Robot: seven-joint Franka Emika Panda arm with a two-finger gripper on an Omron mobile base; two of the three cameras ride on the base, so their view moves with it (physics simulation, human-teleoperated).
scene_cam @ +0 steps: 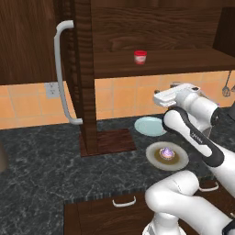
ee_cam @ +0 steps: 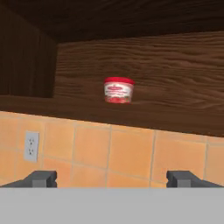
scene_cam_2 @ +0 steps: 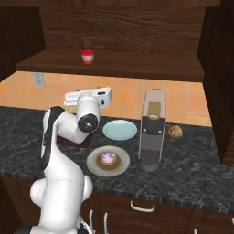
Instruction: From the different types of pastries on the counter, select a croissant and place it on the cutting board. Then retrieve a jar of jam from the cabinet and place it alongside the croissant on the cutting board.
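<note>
The jar of jam (ee_cam: 118,90) stands on the open cabinet's shelf (scene_cam: 160,62), red-lidded with a whitish band; it is also the small red jar of jam (scene_cam_2: 87,56) on the shelf. My gripper (ee_cam: 112,178) is open and empty, held below the jar and facing the tiled wall; the gripper (scene_cam_2: 87,97) hovers over the counter. The croissant (scene_cam_2: 175,131) lies on the dark counter (scene_cam_2: 192,160), right of a coffee machine. The cupcake (scene_cam_2: 108,158) sits on a beige plate (scene_cam: 180,161). The cutting board (scene_cam: 112,140) lies under the open cabinet door, bare.
The cabinet door (scene_cam: 85,69) swings out over the board, its pale bar handle (scene_cam: 61,69) facing left. A pale blue plate (scene_cam_2: 119,129) lies behind the cupcake plate. The tall coffee machine (scene_cam_2: 152,130) stands between the plates and the croissant. A wall outlet (ee_cam: 30,146) is low left.
</note>
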